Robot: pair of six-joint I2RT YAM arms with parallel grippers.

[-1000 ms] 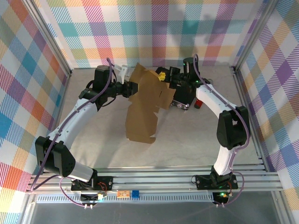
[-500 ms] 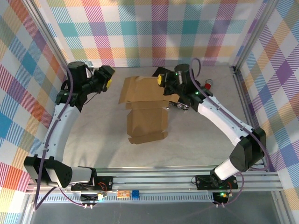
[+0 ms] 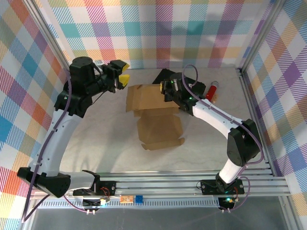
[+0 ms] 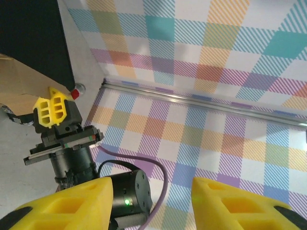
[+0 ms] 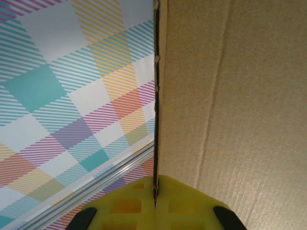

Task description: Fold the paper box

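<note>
Right gripper (image 3: 168, 88) pinches the paper box (image 3: 160, 129) by its far edge.
Left gripper (image 3: 120, 72) hovers with jaws apart and empty, clear of the box, toward the bench's (image 3: 96, 139) far-left corner.

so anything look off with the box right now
Nothing damaged or spilled. The paper box lies skewed and mostly flat; its far panel's edge is pinched in the shut right gripper by the black case. A red cylinder lies loose near the back right corner.
</note>
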